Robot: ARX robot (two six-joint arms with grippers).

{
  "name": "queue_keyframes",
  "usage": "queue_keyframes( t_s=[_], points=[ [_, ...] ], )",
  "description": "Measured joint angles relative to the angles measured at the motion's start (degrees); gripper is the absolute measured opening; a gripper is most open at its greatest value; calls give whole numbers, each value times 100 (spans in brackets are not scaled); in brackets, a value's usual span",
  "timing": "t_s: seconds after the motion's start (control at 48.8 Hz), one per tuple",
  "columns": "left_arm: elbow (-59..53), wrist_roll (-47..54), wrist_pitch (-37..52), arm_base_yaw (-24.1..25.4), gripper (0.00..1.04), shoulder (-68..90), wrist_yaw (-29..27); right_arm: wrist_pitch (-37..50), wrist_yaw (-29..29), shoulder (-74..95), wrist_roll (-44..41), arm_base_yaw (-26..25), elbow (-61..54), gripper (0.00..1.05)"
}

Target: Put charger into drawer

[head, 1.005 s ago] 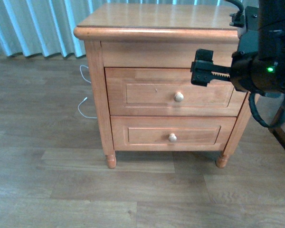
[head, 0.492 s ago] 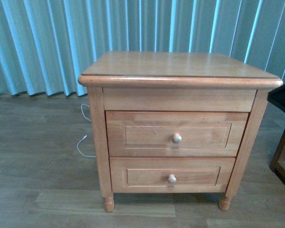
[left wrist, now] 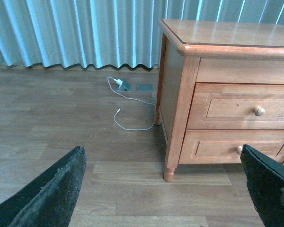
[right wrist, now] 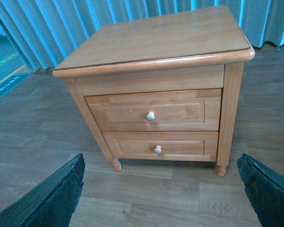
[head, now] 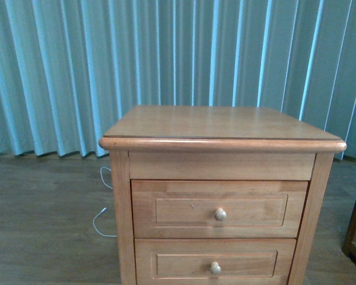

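Two drawers on the nightstand [head: 222,127] were shut; the drawer [head: 219,209] was the upper. Left end effector [left wrist: 163,189] and right end effector [right wrist: 161,189] gaped wide, empty. Charger visible in the left wrist view. The white floor cable [left wrist: 128,113] belongs to it.

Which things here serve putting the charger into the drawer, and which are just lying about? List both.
For the job:
- top drawer, shut
- its knob
- charger: on the floor beside the nightstand, with its white cable

Lying about:
- bottom drawer
- curtain
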Motion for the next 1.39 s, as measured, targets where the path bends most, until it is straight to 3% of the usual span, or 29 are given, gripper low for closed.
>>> queue_keyframes(
  t_s=[0.062, 0.267, 0.328, 0.39, 0.451, 0.554, 0.8, 1.395],
  points=[
    [0, 0, 0, 0, 99, 0, -2, -144, 317, -247, -4, 120, -92, 97],
    [0, 0, 0, 0, 99, 0, -2, -90, 529, -354, -48, 221, -138, 95],
    [0, 0, 0, 0, 99, 0, 2, 402, 1552, -715, -450, 479, -485, 84],
    [0, 0, 0, 0, 99, 0, -2, 549, 1818, -1016, -658, 457, -721, 73],
    [0, 0, 0, 0, 99, 0, 2, 627, 1773, -1176, -769, 352, -879, 62],
    [0, 2, 0, 0, 99, 0, 2, 656, 949, -1329, -868, -308, -1169, 45],
    [0, 2, 0, 0, 99, 0, 4, 809, 892, -1628, -916, -549, -1600, 1],
    [0, 2, 0, 0, 99, 0, 7, 920, 890, -2046, -931, -555, -2131, 2]
  ],
)
